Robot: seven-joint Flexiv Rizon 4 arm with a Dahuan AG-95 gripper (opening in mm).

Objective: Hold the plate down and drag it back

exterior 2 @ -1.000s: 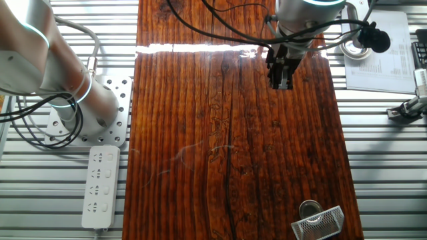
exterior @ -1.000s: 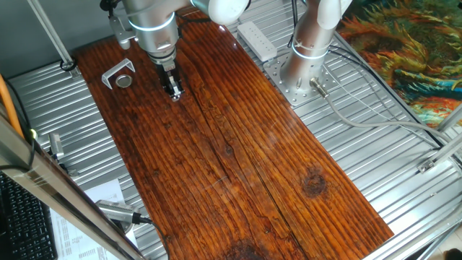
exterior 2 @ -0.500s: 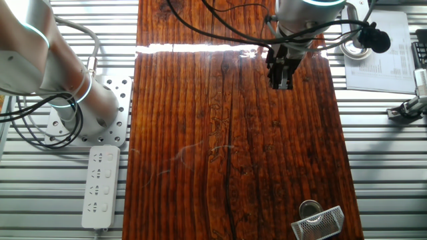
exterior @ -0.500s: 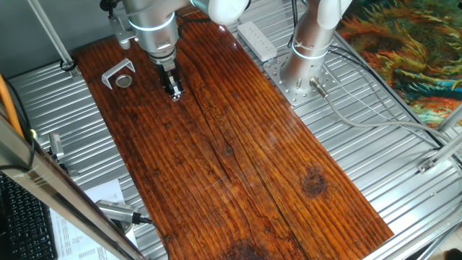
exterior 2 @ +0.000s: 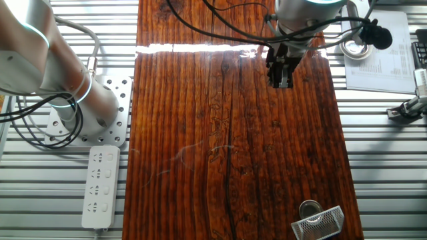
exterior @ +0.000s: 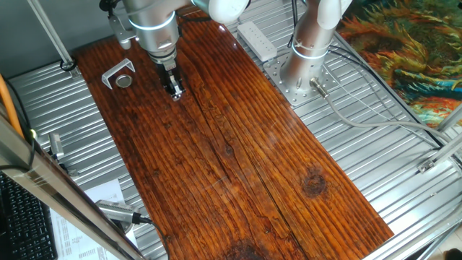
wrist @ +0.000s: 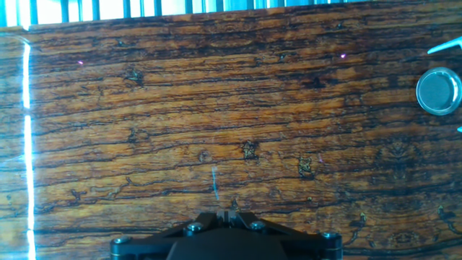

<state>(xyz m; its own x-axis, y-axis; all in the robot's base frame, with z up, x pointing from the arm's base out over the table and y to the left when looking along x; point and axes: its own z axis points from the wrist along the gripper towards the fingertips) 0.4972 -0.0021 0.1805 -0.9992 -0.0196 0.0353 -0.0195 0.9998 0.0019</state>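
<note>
The plate is a small round metal disc with a silvery rim, lying flat on the wooden board next to a grey bracket. It also shows near the board's corner in the other fixed view and at the right edge of the hand view. My gripper points down at bare wood, well apart from the plate. Its fingers are pressed together with nothing between them. In the other fixed view the gripper stands far up the board from the plate.
A grey U-shaped bracket stands right beside the plate, also seen as a perforated piece. The dark wooden board lies on a ribbed metal table. The arm's base and a power strip sit off the board.
</note>
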